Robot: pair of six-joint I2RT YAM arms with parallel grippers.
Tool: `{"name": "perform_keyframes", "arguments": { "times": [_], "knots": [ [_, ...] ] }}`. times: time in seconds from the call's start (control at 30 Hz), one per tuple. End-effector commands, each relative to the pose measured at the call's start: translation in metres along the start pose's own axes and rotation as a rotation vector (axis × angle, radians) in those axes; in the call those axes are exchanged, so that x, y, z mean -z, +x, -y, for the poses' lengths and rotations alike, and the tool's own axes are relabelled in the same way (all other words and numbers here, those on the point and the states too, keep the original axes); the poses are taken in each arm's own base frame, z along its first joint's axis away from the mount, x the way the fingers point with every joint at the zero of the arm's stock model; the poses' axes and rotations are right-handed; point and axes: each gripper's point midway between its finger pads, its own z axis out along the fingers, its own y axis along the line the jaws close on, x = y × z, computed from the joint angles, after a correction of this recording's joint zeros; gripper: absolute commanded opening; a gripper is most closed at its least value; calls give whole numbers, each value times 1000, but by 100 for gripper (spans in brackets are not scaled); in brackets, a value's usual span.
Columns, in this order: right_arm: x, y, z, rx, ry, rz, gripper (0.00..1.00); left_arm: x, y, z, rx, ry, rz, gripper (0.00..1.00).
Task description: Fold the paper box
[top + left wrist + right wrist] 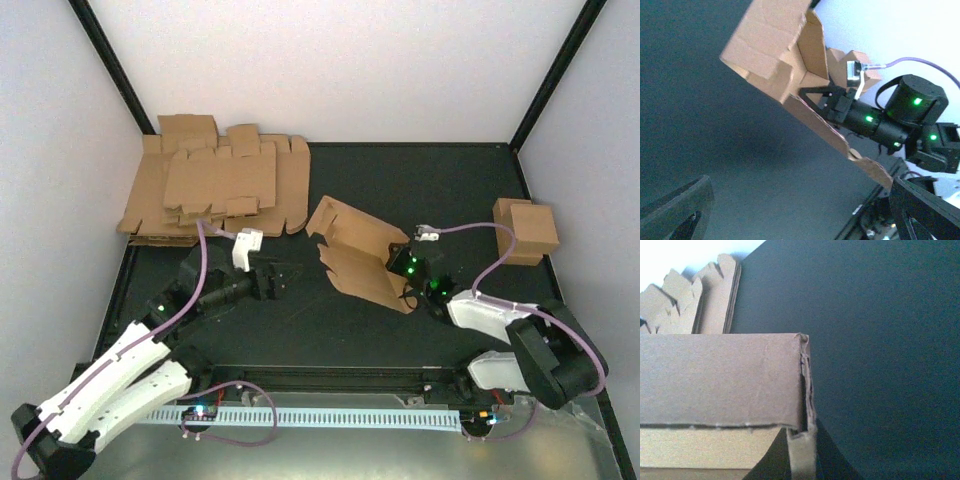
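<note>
The paper box (355, 248) stands half folded in the middle of the black table, its walls raised and its flaps loose. My right gripper (402, 264) is shut on the box's right-hand wall. In the right wrist view a thin cardboard edge (805, 390) runs down between that gripper's (804, 452) dark jaws. The left wrist view shows the box (775, 55) tilted with the right gripper (832, 100) clamped on its rim. My left gripper (284, 273) is open and apart from the box, to its left. Its fingers (675, 210) frame bare table.
A pile of flat brown cardboard blanks (215, 190) lies at the back left and also appears in the right wrist view (695, 305). A closed cardboard box (525, 230) sits at the right edge. A white slotted rail (330, 415) runs along the near edge.
</note>
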Motion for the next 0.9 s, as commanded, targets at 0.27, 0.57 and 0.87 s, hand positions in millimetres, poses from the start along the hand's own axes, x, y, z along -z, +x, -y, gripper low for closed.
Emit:
{"name": "perform_keyframes", "arguments": {
  "times": [0.27,0.57,0.87],
  "knots": [
    [25,-54,8,-72,139,253,2,-36,2,71,194,222,38,99],
    [32,-62,8,-122,173,342,2,-75,24,82,338,185,31,95],
    [36,-64,1,-143,152,370,2,-100,33,82,387,136,52,81]
  ]
}}
